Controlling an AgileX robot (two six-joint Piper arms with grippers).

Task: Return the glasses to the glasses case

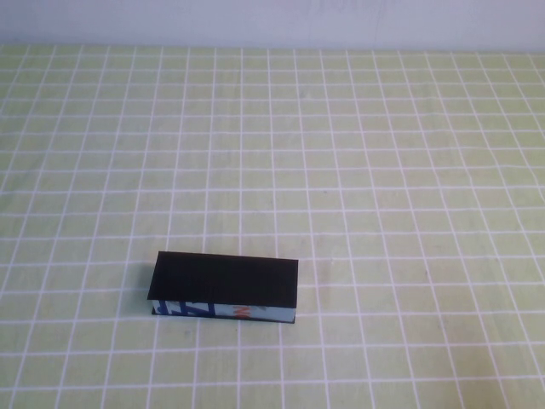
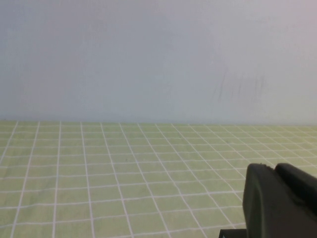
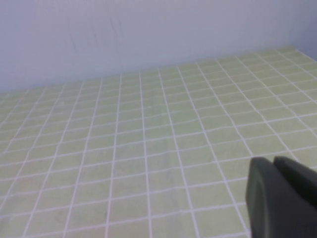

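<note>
The glasses case (image 1: 226,279) is a black rectangular box lying on the green checked cloth, left of centre and near the front of the high view. Its flap lid is down, and its front edge (image 1: 213,310) shows blue, white and orange print. The glasses are not in view in any frame. My left gripper (image 2: 275,169) shows only in the left wrist view, its dark fingers pressed together, empty, above bare cloth. My right gripper (image 3: 273,161) shows only in the right wrist view, likewise shut and empty. Neither arm appears in the high view.
The green cloth with a white grid (image 1: 383,170) covers the whole table. A pale wall (image 1: 272,21) rises behind the far edge. Both wrist views look across the cloth toward that wall (image 2: 148,59).
</note>
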